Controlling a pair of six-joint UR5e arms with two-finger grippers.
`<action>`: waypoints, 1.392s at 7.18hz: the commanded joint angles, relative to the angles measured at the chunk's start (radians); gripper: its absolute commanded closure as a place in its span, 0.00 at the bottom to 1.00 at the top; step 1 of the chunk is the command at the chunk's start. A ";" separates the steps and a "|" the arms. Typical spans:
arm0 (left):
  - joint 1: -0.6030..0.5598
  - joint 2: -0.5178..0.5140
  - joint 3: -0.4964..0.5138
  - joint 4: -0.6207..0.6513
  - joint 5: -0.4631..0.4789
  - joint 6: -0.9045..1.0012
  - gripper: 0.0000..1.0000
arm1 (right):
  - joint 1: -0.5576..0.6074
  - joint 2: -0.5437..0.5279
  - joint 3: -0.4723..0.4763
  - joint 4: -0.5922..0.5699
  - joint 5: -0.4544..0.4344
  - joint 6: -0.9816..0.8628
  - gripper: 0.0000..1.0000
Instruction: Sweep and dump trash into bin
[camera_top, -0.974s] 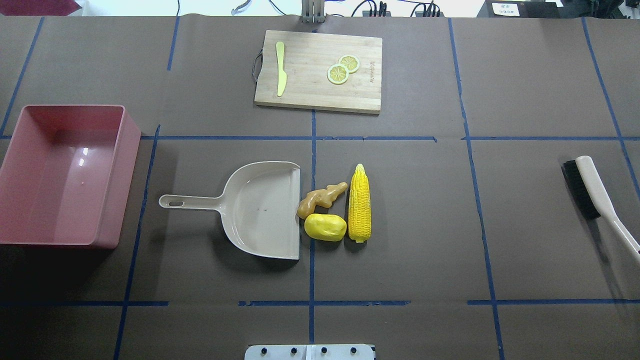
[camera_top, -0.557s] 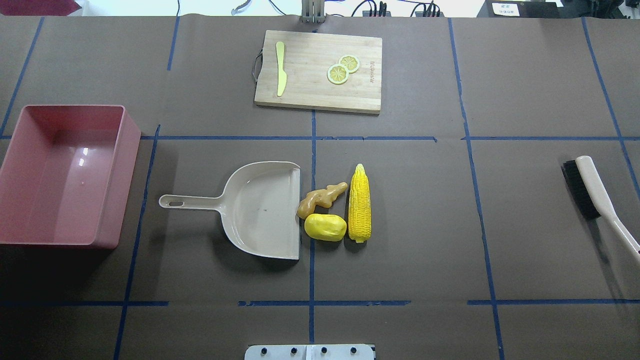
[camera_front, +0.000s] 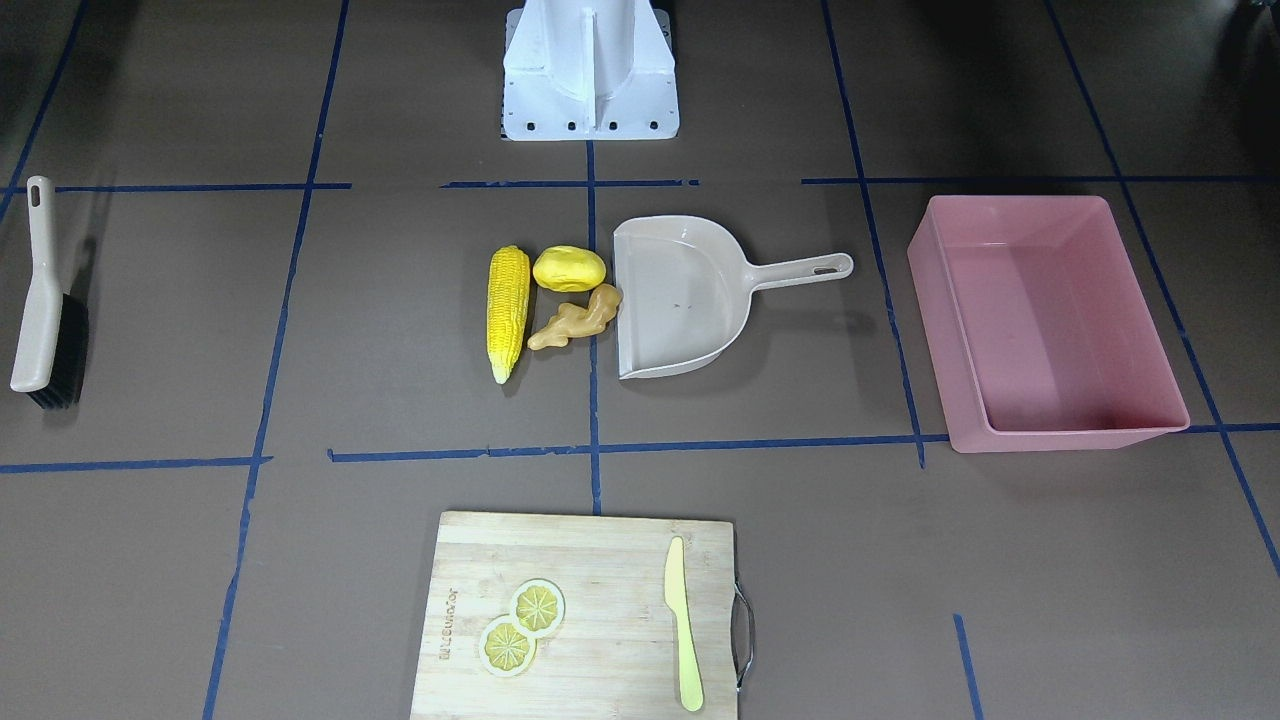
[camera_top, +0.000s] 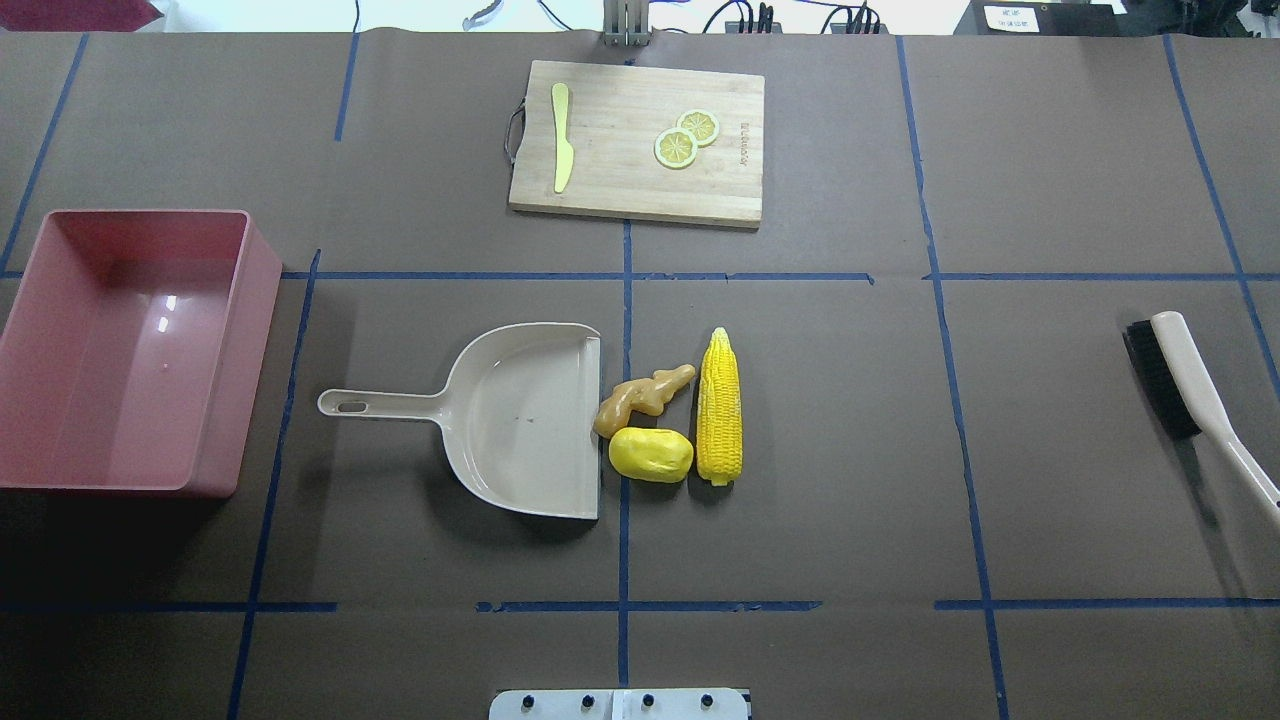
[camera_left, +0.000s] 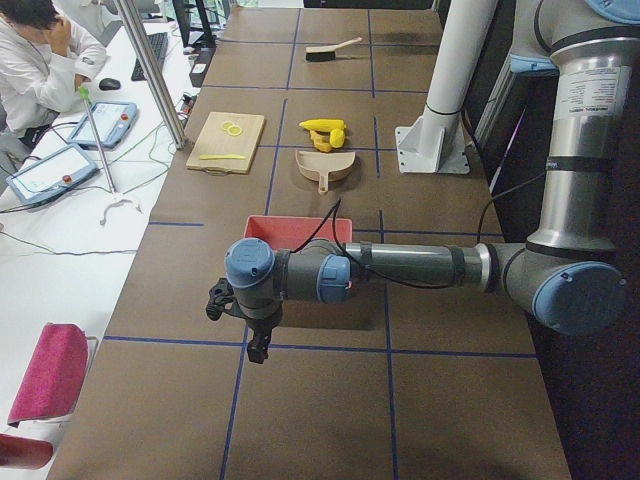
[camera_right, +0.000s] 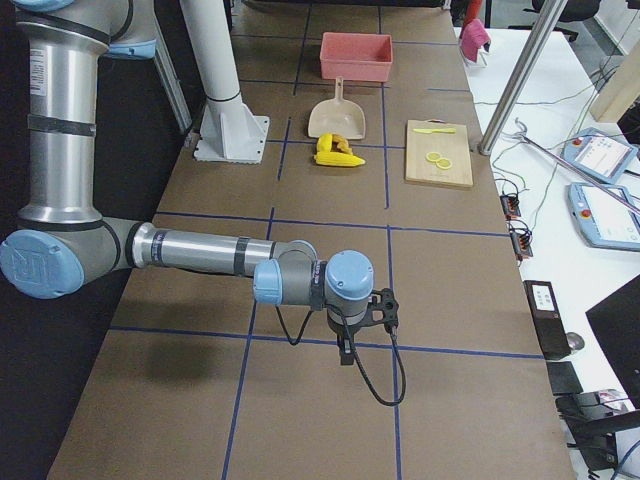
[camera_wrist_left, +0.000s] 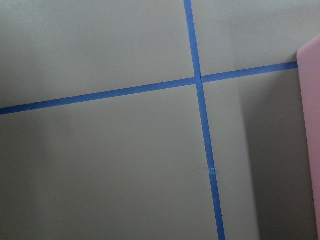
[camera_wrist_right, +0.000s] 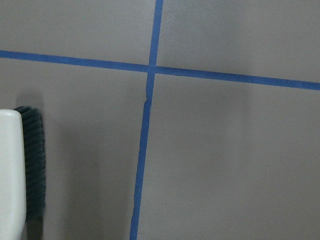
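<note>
- Clock directions are read on the overhead view, with 12 o'clock pointing away from the robot.
- The trash sits together near the middle of the table (camera_top: 850, 450). The corn cob (camera_top: 720, 407) lies lengthwise with its tip toward 12 o'clock.
- The ginger root (camera_top: 640, 398) and the potato-like lump (camera_top: 651, 454) are just beside the corn cob at its 9 o'clock, the lump on the robot's side.
- The ginger root's thick end touches the open lip of the dustpan (camera_top: 520, 420), whose handle points to 9 o'clock.
- The bin (camera_top: 258, 330) stands upright at 9 o'clock of the dustpan, well apart from it.
- The left gripper (camera_left: 259, 352) hangs fingers-down over the table's left end, and only the side view shows it. Whether its fingers are spread or pressed together I cannot tell.
- The bin is near the left gripper at 3 o'clock, its pink edge at the border of the left wrist view. The trash is well beyond, the same way.
- The right gripper (camera_right: 345, 352) hangs likewise over the table's right end, its finger state also impossible to tell. The trash is well apart at its 9 o'clock.
- The brush (camera_top: 1175, 375) lies near the right gripper, at the edge of the right wrist view.
- At 12 o'clock of the trash, a cutting board (camera_top: 620, 180) carries a knife (camera_top: 562, 135) and lemon slices (camera_top: 686, 138).
</note>
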 joint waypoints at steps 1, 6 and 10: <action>0.002 -0.024 0.005 -0.032 -0.002 -0.006 0.00 | 0.000 0.008 0.002 0.001 0.009 0.008 0.00; 0.187 -0.177 -0.010 -0.349 -0.001 -0.007 0.00 | -0.002 0.014 0.033 0.002 0.037 0.013 0.00; 0.238 -0.145 -0.035 -0.373 0.002 -0.459 0.00 | -0.034 -0.007 0.132 -0.009 0.045 0.136 0.00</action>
